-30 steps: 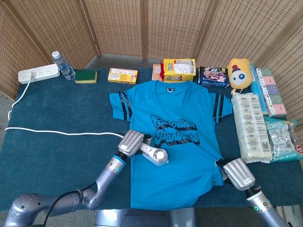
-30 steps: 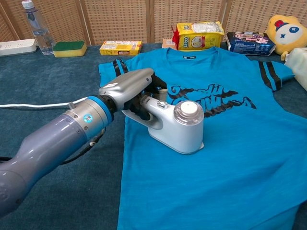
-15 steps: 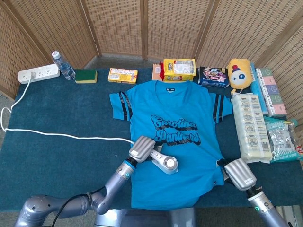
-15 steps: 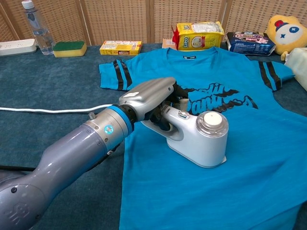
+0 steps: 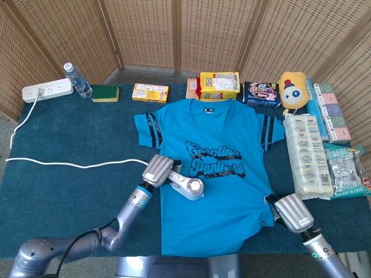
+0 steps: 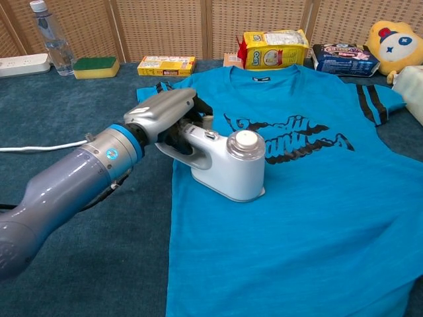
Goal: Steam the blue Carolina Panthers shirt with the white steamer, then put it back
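Observation:
The blue Carolina Panthers shirt (image 5: 223, 133) (image 6: 310, 218) lies flat in the middle of the dark table. My left hand (image 5: 158, 170) (image 6: 166, 113) grips the handle of the white steamer (image 5: 188, 188) (image 6: 228, 164), which rests on the shirt's left side just below the black lettering. The steamer's white cord (image 5: 69, 164) (image 6: 33, 146) trails left across the table. My right hand (image 5: 293, 213) rests at the shirt's lower right hem, its fingers hidden under its back; whether it pinches the cloth I cannot tell. The chest view does not show it.
Along the back edge stand a power strip (image 5: 47, 90), a water bottle (image 5: 77, 80), a green sponge (image 5: 105, 93), a yellow box (image 5: 150, 92), snack bags (image 5: 219, 86) and a yellow plush toy (image 5: 293, 91). Packaged goods (image 5: 307, 155) line the right side.
My left hand has slid the steamer back up and to the left across the shirt from its lower-right spot half a second ago. The cord shifted with it. The right hand stayed put.

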Robot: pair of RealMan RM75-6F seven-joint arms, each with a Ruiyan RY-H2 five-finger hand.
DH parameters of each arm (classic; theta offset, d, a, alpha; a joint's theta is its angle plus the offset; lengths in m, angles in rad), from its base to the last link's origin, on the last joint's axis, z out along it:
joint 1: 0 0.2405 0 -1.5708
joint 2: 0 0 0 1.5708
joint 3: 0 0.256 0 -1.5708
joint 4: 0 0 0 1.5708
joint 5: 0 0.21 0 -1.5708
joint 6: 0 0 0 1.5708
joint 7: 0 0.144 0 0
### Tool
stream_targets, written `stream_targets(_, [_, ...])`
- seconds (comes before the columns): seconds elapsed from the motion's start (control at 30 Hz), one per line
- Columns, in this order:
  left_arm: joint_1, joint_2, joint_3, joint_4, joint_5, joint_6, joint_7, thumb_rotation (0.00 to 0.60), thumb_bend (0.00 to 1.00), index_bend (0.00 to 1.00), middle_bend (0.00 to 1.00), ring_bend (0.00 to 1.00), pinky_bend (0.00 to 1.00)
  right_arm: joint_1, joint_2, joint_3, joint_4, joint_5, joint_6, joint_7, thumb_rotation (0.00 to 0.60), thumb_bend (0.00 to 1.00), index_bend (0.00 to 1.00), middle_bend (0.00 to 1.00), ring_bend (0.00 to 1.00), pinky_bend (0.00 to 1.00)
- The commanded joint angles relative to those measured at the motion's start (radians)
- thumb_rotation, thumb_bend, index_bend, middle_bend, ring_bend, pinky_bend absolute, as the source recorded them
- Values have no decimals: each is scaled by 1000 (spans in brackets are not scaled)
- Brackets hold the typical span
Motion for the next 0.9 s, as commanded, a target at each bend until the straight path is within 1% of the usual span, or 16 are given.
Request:
stream_targets(0.03, [11, 14, -5, -1, -10, 1, -13, 600, 412, 677, 756, 676, 743, 1, -1, 0, -1, 0, -2, -2, 600, 596, 565, 569, 650, 787])
stream_targets(0.27, [10, 12, -5, -11, -10, -2, -14, 600, 413, 677, 756, 676, 743, 1, -1, 1, -2, 0, -2, -1, 600, 595, 565, 569, 650, 787])
stream_targets(0.73, [-45, -90, -3, -15, 14, -25, 14, 600, 412, 678, 756, 676, 743, -11, 12, 2, 8, 7, 13, 13, 600, 595, 565, 569, 653, 791])
stream_targets(0.9, [-56, -113, -2, -13, 24, -25, 17, 600, 412, 677, 756, 676, 743, -14, 13, 2, 10, 9, 15, 16, 600, 595, 565, 569, 654, 791])
